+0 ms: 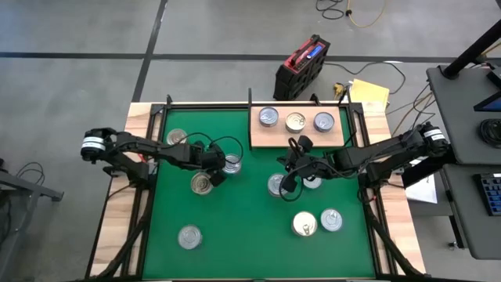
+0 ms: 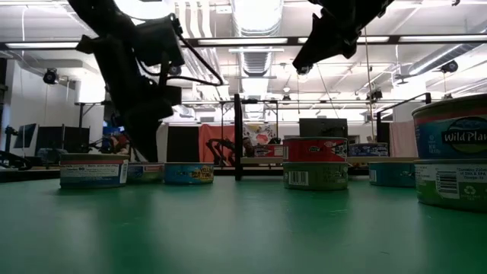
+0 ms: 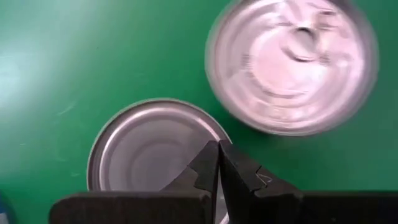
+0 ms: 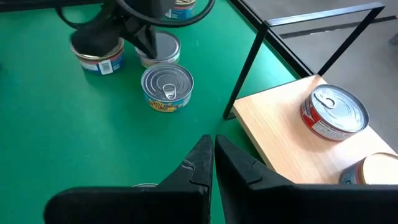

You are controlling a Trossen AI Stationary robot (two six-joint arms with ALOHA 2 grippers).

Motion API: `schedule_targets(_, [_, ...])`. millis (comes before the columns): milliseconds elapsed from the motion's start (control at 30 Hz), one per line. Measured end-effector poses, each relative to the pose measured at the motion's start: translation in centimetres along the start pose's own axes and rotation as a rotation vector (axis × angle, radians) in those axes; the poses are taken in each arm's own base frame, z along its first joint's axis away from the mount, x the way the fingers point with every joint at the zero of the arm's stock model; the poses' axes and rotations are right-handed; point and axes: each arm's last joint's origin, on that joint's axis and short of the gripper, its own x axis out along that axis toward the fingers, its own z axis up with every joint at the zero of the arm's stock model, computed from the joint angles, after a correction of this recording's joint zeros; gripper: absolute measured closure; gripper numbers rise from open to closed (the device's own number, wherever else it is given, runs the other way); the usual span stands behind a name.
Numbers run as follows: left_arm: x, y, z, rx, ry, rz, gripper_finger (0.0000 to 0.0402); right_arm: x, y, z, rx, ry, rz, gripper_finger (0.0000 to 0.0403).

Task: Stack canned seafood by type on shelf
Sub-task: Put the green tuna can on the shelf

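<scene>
Shelf [image 1: 301, 138] is set against the mat's [image 1: 243, 227] far edge, three cans [image 1: 296, 121] on it. Left gripper [image 1: 213, 178], fingers pressed together, is hung between two loose cans [image 1: 201, 184]. Right gripper [image 1: 288, 186], likewise closed and empty, is crowded by cans [image 1: 275, 185]; near mat lies open.

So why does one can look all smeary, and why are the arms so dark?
In the left wrist view the farther can is blurred while the can under the shut left pincer looks sharp. In the low view bright ceiling lights shine behind the arms, turning them into black shapes.
</scene>
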Motion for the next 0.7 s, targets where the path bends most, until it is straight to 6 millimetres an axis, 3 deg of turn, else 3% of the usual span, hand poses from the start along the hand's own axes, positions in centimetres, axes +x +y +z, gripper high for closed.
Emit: schedule_targets(700, [-2.3, -3.8, -2.3, 0.022, 0.091, -0.121, 0.0402, 0.0, 0.0, -0.2, -0.010, 0.019, 0.002, 0.0394])
